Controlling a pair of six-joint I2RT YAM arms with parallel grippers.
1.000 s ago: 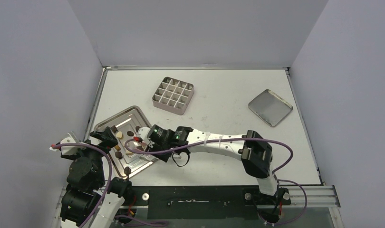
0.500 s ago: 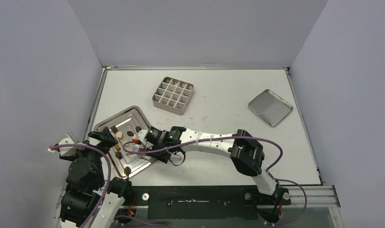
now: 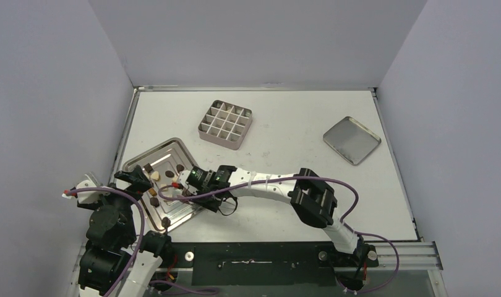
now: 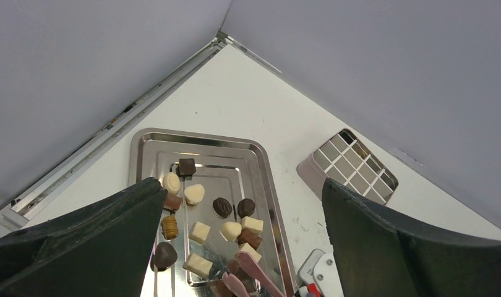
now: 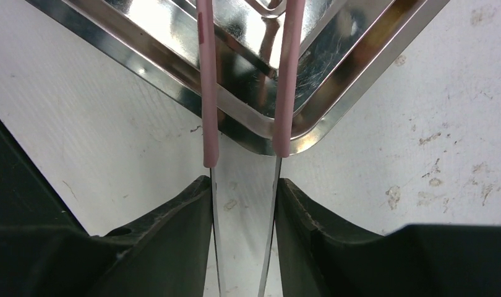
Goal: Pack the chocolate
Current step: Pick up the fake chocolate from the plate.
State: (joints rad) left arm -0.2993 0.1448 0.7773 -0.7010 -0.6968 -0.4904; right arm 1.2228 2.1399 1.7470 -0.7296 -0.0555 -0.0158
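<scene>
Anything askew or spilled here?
Nothing spilled or damaged. Only oddity: the tray sits diagonal to the table edges, chocolates lying loose in it; the gridded tin looks empty.

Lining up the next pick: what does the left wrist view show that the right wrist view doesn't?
Only left wrist: the chocolates and the gridded tin. Only right wrist: the right jaws closed on the tweezers, at their bare metal arms. Both: the steel tray and the tweezers' pink tips.
</scene>
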